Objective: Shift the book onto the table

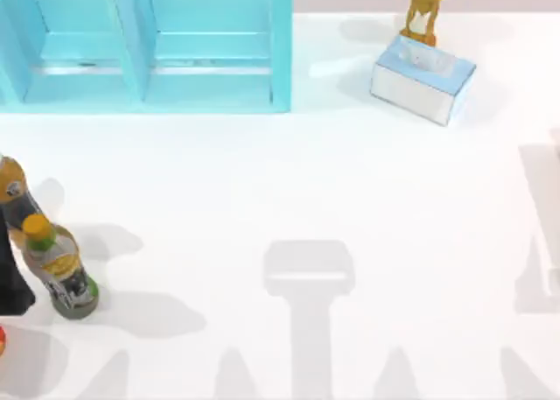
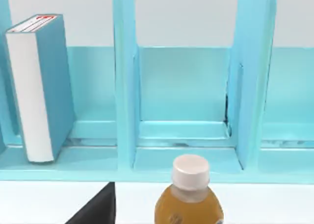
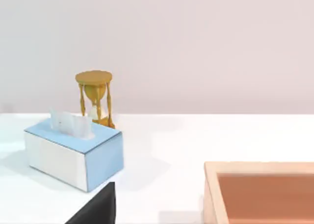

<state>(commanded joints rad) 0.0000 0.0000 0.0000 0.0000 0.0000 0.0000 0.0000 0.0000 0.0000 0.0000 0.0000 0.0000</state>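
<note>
The book [image 2: 41,87], teal-blue with white page edges and a small red mark on its upper end, stands upright in a compartment of the light-blue shelf unit [image 2: 125,82]. It rests beside that compartment's wall, just behind the shelf's front lip. A dark part of my left gripper [image 2: 95,209] shows low in the left wrist view, some way in front of the shelf and apart from the book. Another dark part, of my right gripper [image 3: 95,207], shows in the right wrist view, close to the tissue box. The white table [image 1: 306,181] spreads in front of the shelf [image 1: 210,41].
An amber bottle with a white cap [image 2: 189,199] stands between my left wrist camera and the shelf. At the table's left, a yellow-capped bottle [image 1: 59,269] stands beside a dark object [image 1: 13,277]. A tissue box [image 1: 423,78] and hourglass [image 1: 426,6] stand back right. A wooden box [image 3: 265,192] sits nearby.
</note>
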